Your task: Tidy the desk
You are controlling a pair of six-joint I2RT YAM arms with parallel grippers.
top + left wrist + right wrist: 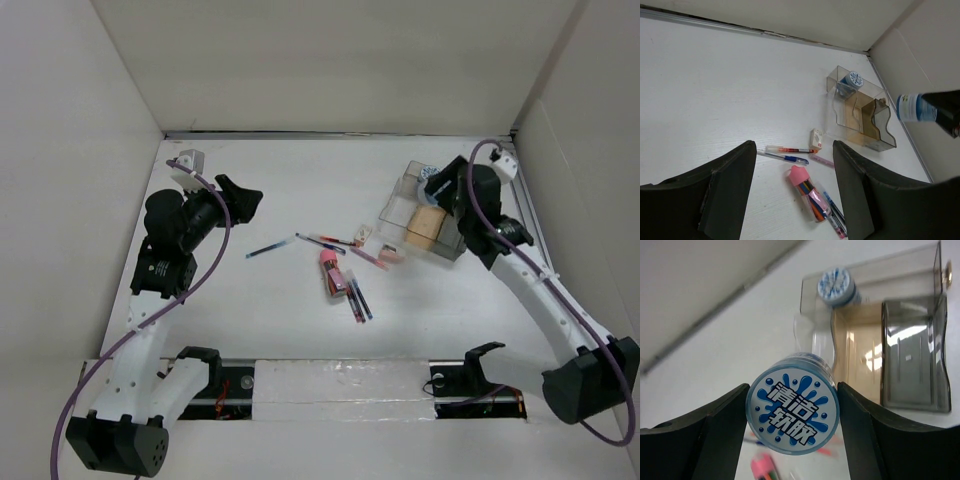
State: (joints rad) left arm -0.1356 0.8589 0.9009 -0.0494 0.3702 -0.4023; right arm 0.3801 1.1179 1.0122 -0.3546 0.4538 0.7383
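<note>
Your right gripper (791,405) clamps 1 blue-lidded jar (792,415) near the clear tray (912,360); your left gripper (794,150) hovers over the desk (715,90), jaws apart, holding nothing.

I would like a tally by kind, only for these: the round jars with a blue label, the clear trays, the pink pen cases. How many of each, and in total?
Round blue-label jars: 2
Clear tray: 1
Pink pen case: 1
Total: 4
</note>
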